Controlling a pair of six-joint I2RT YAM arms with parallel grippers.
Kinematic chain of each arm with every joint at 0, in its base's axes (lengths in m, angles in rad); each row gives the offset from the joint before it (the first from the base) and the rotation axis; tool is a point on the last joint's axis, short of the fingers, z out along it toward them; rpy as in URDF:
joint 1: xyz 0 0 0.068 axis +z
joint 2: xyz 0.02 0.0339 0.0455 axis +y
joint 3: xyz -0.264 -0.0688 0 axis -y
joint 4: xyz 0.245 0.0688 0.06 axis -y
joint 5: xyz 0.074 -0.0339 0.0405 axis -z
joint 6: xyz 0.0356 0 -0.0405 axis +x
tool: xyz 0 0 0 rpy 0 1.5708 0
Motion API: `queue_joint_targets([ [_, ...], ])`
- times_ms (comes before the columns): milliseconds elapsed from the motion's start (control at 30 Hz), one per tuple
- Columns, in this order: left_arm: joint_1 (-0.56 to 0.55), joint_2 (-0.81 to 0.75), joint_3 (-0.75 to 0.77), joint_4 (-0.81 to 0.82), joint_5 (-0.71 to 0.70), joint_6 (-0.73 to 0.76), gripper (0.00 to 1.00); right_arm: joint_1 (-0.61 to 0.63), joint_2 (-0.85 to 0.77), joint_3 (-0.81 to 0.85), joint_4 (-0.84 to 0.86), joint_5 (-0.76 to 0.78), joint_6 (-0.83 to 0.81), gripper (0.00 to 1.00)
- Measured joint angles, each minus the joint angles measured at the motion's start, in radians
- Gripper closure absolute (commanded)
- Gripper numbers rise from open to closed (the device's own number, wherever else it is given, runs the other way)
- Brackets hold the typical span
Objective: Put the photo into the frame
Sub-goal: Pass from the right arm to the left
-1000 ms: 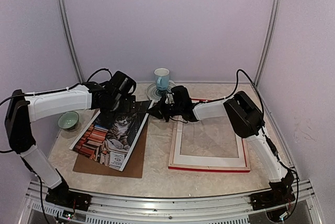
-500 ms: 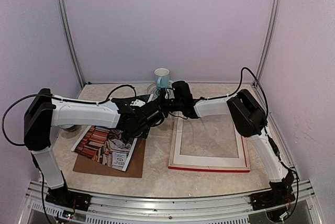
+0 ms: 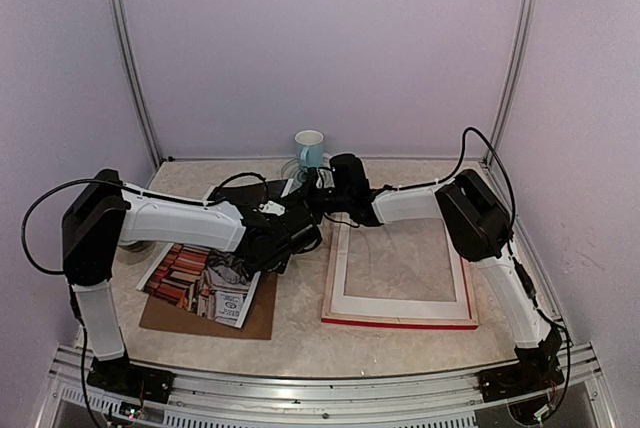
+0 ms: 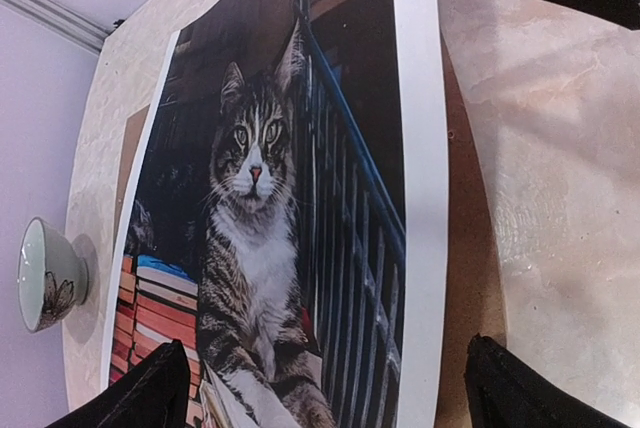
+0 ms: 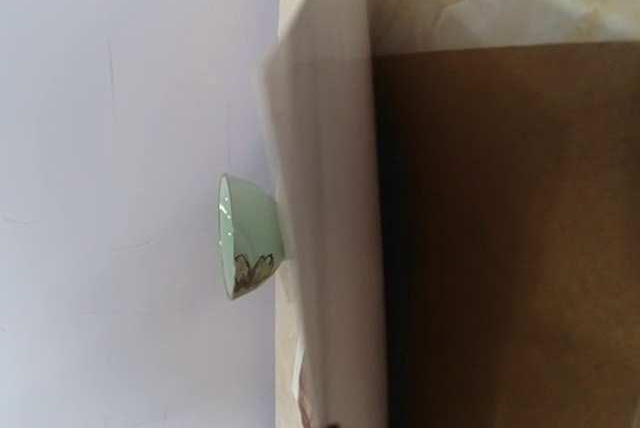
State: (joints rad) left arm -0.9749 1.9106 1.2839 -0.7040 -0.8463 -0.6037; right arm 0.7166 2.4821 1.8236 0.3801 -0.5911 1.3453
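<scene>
bowl (image 4: pixel 50 273): far left on worktop, just beside photo; keep out of the sweep.
photo (image 4: pixel 260 228): cat side up on brown board (image 3: pixel 255 313), left of frame; right edge curled up off board.
left hand (image 4: pixel 335 393): released, fingers wide, straddling photo's right border, gripping nothing.
right hand (image 3: pixel 308 200): clenched, apparently pinching photo's far right corner.
frame (image 3: pixel 400 306): pale back up, right of photo, apart.
how: slip one left finger under raised edge, close gently on white border, lift level with right hand, no creasing.

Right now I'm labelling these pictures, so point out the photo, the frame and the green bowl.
photo (image 4: pixel 245 248): left wrist view, the cat's white chest.
frame (image 3: pixel 400 307): top external view, its near pale rail.
green bowl (image 4: pixel 58 283): left wrist view, its outer wall.
</scene>
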Motion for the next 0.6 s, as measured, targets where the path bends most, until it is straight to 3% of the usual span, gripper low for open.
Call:
queue_joint_targets([
  [367, 0.000, 0.004, -0.016, 0.019, 0.000, -0.001, 0.29, 0.000, -0.003, -0.006, 0.008, 0.000, 0.003, 1.00],
  [600, 0.000, 0.016, -0.018, 0.028, 0.001, 0.003, 0.52, 0.000, -0.003, -0.015, 0.011, 0.000, 0.007, 1.00],
])
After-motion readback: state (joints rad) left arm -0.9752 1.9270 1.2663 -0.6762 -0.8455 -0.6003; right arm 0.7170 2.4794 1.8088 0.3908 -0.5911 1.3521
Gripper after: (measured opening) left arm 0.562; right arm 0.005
